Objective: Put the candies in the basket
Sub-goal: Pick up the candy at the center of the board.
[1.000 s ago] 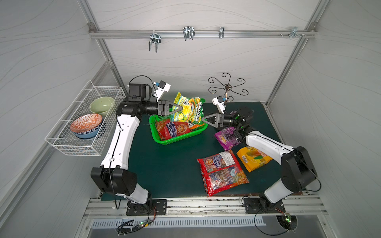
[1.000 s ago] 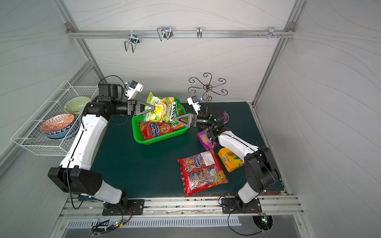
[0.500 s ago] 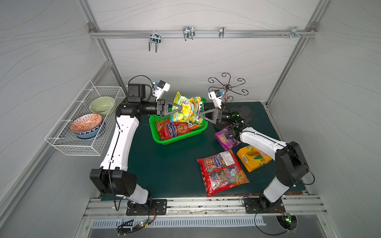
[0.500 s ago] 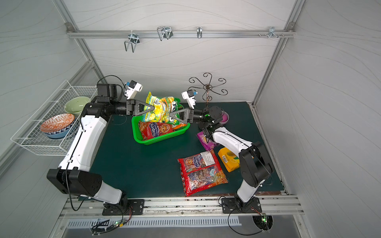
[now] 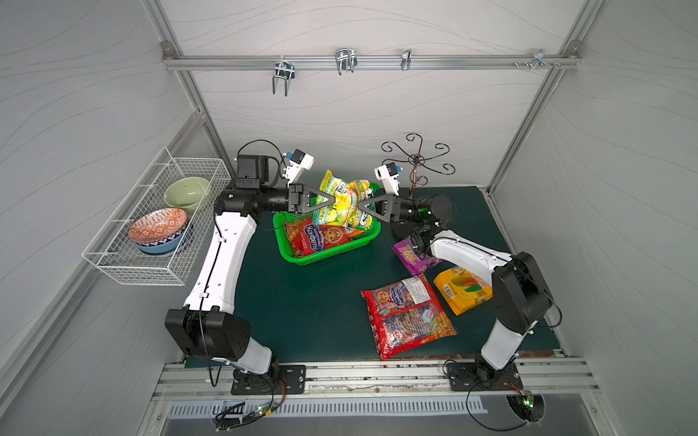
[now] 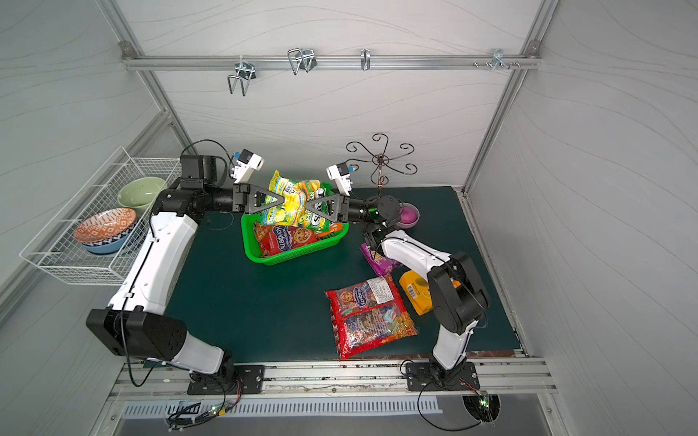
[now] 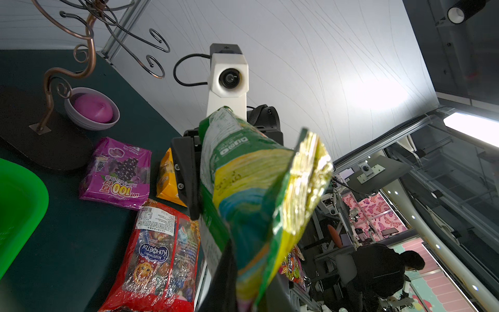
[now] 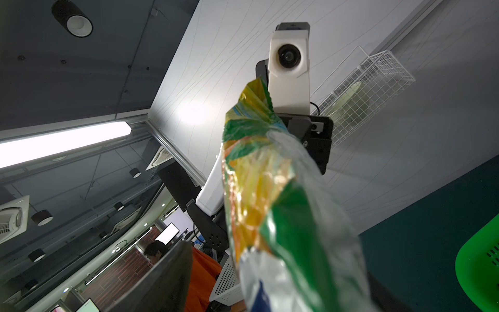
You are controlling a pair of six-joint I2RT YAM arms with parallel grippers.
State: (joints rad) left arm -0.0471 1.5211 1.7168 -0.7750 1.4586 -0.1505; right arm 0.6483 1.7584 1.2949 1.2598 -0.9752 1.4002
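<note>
A green-and-yellow candy bag (image 5: 345, 200) (image 6: 298, 204) (image 7: 256, 189) hangs above the green basket (image 5: 328, 256) (image 6: 294, 257). My left gripper (image 5: 334, 204) (image 7: 248, 291) is shut on its left edge. From the right, my right gripper (image 5: 359, 207) (image 8: 256, 291) straddles the bag's (image 8: 270, 202) other edge, open, with one finger (image 8: 162, 278) clear of the foil. A red candy bag (image 5: 317, 238) lies in the basket with an orange one (image 5: 355, 234) beside it. On the mat lie a large red bag (image 5: 408, 317), a purple bag (image 5: 411, 258) and a yellow-orange bag (image 5: 462, 288).
A white wire basket (image 5: 158, 222) holding bowls hangs on the left wall. A curly metal stand (image 5: 415, 166) stands at the back, with a pink bowl (image 6: 408, 217) beside its base. My right forearm (image 5: 464, 249) crosses above the purple bag.
My right gripper has swung left from beside the basket up to the held bag, and its jaws have narrowed. The left arm and the bag have hardly moved.
</note>
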